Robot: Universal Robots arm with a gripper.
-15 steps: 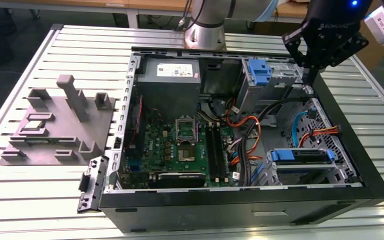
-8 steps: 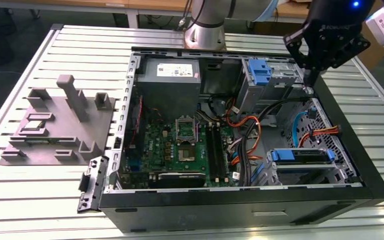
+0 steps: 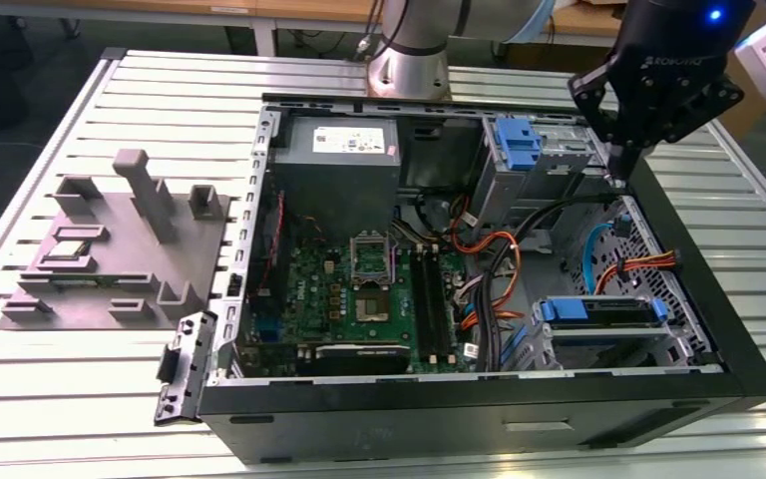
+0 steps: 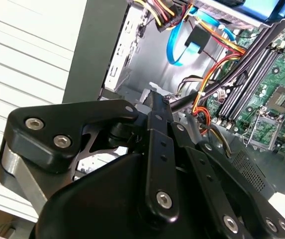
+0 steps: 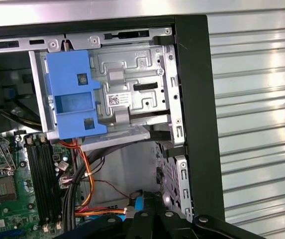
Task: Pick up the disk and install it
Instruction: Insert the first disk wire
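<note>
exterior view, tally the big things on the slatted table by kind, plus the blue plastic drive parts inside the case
open computer case: 1
grey fixture block: 1
blue plastic drive parts: 2 (upright latch piece, disk carrier bracket)
total: 4
</note>
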